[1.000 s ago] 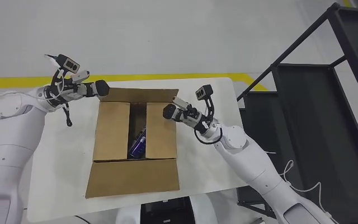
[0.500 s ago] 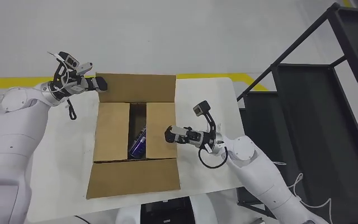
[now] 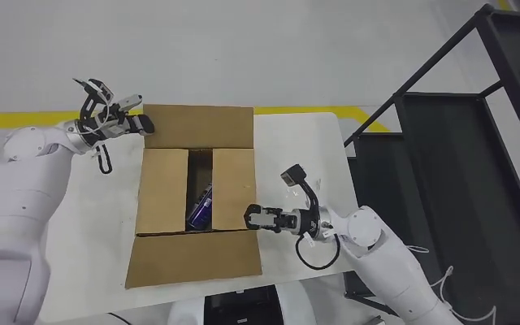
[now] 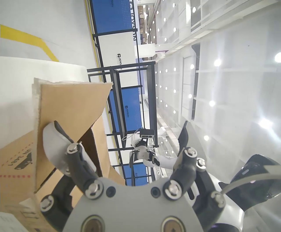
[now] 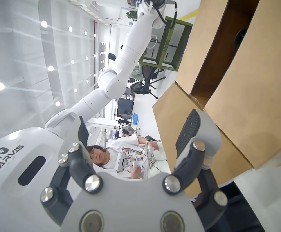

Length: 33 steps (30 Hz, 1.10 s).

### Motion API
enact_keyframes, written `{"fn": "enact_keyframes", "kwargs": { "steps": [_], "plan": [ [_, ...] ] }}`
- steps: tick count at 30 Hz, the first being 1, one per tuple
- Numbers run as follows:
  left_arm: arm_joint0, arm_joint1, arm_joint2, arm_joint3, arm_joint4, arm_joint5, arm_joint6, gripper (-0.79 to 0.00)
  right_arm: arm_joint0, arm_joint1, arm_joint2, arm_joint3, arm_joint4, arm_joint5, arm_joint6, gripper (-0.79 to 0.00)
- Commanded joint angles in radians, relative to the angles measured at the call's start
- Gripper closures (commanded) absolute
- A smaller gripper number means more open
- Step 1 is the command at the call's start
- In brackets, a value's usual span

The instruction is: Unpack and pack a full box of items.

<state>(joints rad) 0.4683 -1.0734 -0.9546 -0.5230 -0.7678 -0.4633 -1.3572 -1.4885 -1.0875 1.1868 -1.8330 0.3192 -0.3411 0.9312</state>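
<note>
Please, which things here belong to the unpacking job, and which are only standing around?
Belong to the job: cardboard box, blue item inside it, left gripper, right gripper.

Only standing around: white table, black metal rack, yellow floor line.

A robotics lab hall: yellow floor line, black metal rack, blue panels, ceiling lights
</note>
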Motion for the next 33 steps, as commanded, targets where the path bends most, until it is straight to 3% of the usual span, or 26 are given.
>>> {"fn": "enact_keyframes", "kwargs": {
  "steps": [1,12,22,33],
  "plan": [
    [-0.007,-0.007,0.008,0.012,0.012,-0.01,0.01,-0.785,-0.013,0.003,0.005,-0.011,-0.009,-0.002,0.01,-0.785],
    [-0.06,-0.056,0.076,0.129,0.158,-0.096,0.115,-0.785,-0.06,0.017,0.033,-0.039,-0.031,-0.009,0.036,-0.785],
    [-0.091,-0.095,0.148,0.174,0.341,-0.13,0.187,-0.785,-0.077,0.025,0.045,-0.052,-0.027,-0.009,0.05,-0.785],
    [-0.102,-0.107,0.124,0.206,0.311,-0.148,0.149,-0.785,-0.067,0.029,0.034,-0.056,-0.022,-0.002,0.054,-0.785]
  ]
}}
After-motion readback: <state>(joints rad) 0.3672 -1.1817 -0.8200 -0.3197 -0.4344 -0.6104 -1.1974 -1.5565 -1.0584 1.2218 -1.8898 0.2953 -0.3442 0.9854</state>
